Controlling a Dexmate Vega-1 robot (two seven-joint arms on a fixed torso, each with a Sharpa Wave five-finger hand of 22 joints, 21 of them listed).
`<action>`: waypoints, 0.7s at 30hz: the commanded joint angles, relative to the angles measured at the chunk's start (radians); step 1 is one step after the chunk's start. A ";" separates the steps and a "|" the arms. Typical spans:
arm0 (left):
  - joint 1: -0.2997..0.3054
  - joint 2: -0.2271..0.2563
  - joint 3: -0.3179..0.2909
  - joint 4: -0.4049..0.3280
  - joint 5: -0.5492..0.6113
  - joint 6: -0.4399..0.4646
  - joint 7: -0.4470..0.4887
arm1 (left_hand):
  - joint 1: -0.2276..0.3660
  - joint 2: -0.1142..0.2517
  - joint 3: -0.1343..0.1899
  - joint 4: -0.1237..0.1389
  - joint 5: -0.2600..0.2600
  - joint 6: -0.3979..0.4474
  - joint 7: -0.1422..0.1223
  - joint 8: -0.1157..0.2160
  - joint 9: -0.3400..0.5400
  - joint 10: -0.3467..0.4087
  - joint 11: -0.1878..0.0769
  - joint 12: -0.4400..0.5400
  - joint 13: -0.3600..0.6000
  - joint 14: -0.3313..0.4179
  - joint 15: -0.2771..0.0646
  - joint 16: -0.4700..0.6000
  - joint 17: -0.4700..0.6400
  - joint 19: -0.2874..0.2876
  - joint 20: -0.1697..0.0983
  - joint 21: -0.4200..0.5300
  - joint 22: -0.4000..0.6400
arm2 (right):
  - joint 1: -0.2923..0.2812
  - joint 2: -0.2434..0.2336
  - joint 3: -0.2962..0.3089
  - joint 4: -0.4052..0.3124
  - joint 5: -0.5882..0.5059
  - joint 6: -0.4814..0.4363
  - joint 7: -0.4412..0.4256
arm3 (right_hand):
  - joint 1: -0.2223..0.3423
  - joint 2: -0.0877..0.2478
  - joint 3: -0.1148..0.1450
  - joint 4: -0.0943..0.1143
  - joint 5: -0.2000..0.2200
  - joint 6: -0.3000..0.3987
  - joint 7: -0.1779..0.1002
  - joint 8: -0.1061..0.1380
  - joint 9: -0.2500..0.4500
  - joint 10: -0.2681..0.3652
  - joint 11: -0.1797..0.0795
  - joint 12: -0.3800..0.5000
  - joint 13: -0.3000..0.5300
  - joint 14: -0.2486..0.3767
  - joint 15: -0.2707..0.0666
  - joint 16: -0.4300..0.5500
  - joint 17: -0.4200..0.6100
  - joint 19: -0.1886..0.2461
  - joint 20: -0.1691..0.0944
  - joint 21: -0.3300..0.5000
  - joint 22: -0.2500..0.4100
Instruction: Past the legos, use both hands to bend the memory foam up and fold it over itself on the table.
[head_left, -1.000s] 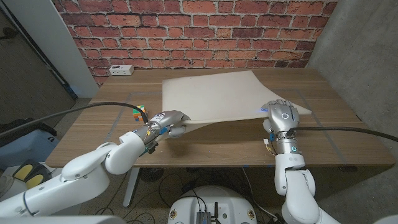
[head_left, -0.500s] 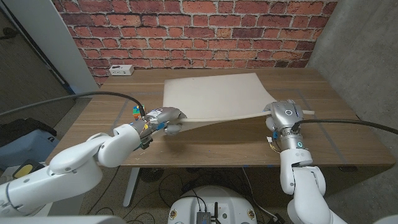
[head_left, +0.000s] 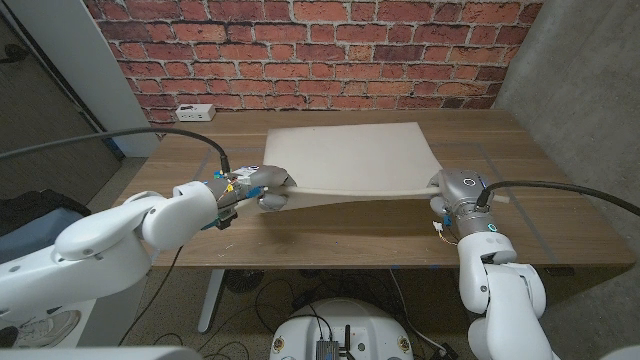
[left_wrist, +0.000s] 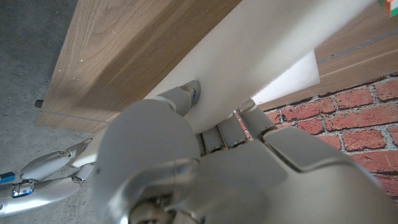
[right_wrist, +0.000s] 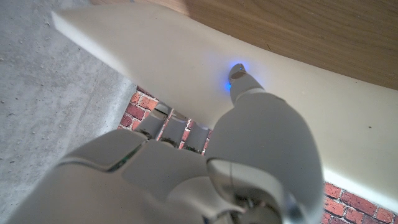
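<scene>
- The cream-coloured rectangular sheet of memory foam (head_left: 345, 155) lay on the brown wooden table (head_left: 350, 225), its far part flat and its near edge raised off the wood — lifted there, I judge, so the sheet could be bent up and carried over its own far half.
- The left hand (head_left: 262, 185) gripped the near left corner of the foam, fingers over the top face and a fingertip (left_wrist: 188, 94) pressed against the underside; the left wrist view showed the foam pinched between them.
- The right hand (head_left: 458, 190) held the near right corner the same way, its thumb tip (right_wrist: 239, 78) pressed into the foam — a grip at each end probably kept the soft edge from sagging unevenly, though the middle dipped a little.
- Only a bit of the lego bricks could be made out at this moment; the left arm crossed the table's left side.
- A white power strip (head_left: 195, 113) sat at the far left of the table near the red brick wall (head_left: 320, 50), well apart from the foam.
</scene>
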 joint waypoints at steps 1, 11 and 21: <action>0.135 -0.087 -0.196 -0.023 0.002 -0.109 -0.096 | -0.004 -0.004 0.009 -0.007 0.006 0.029 0.004 0.003 0.002 0.023 0.000 0.000 0.000 0.022 -0.010 0.008 0.004 0.004 -0.019 0.013 0.002 | -0.134 0.136 0.062 -0.118 -0.062 0.091 0.053 | 0.012 -0.001 0.001 -0.005 0.002 0.017 0.016 0.004 0.005 0.012 0.006 0.007 0.005 0.011 -0.173 -0.002 0.002 -0.002 0.004 0.006 0.005; 0.150 -0.212 -0.274 -0.001 -0.029 -0.253 -0.201 | -0.008 -0.022 0.015 -0.021 0.019 0.071 0.014 0.000 0.002 0.066 0.012 -0.001 0.000 0.061 0.002 0.013 0.000 0.024 -0.020 0.046 -0.002 | -0.262 0.205 0.127 -0.233 0.028 0.158 0.014 | 0.022 -0.001 0.001 -0.008 0.003 0.021 0.028 0.003 0.007 0.018 0.014 0.012 0.010 0.011 -0.173 -0.006 -0.002 -0.001 0.004 0.009 0.005; 0.105 -0.267 -0.307 0.016 -0.084 -0.330 -0.292 | -0.010 -0.030 0.020 -0.024 0.029 0.092 0.023 -0.005 0.001 0.085 0.023 -0.005 -0.001 0.086 0.000 0.016 0.000 0.040 -0.019 0.067 -0.004 | -0.359 0.250 0.184 -0.321 0.109 0.218 -0.015 | 0.026 0.000 0.000 -0.006 0.003 0.016 0.033 0.003 0.018 0.013 0.014 0.011 0.016 0.004 -0.171 -0.016 -0.009 -0.010 -0.009 0.009 0.005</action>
